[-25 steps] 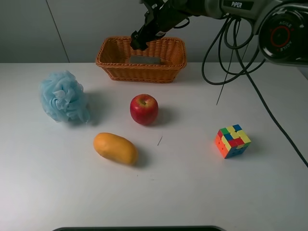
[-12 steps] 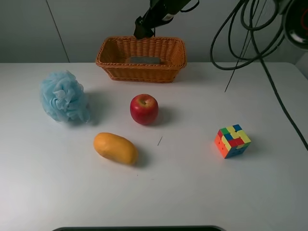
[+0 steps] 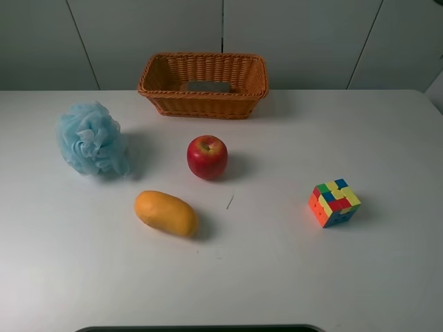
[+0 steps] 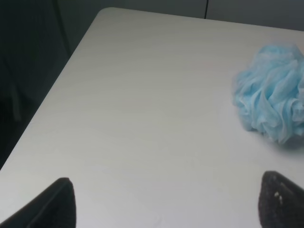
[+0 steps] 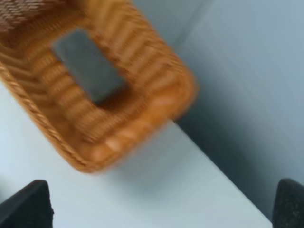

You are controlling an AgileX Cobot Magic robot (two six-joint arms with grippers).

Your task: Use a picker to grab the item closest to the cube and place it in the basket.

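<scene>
The wicker basket [image 3: 201,105] stands at the back of the table. The grey-topped item [image 3: 208,86] lies flat inside it. The puzzle cube [image 3: 333,203] sits on the table at the right. Neither arm shows in the exterior view. In the blurred right wrist view, my right gripper [image 5: 159,209] is open and empty. It hangs in the air, apart from the basket [image 5: 156,80], with the item [image 5: 88,64] on the basket's floor. My left gripper [image 4: 166,209] is open and empty over bare table.
A red apple [image 3: 207,156] sits mid-table and an orange mango [image 3: 166,212] lies in front of it. A blue bath pouf [image 3: 91,138] stands at the left, also in the left wrist view [image 4: 273,99]. The table's left edge [image 4: 57,80] is near the left gripper.
The right arm and its cables rose from over the basket and left the exterior view. The item stayed in the basket. The other objects have not moved.
</scene>
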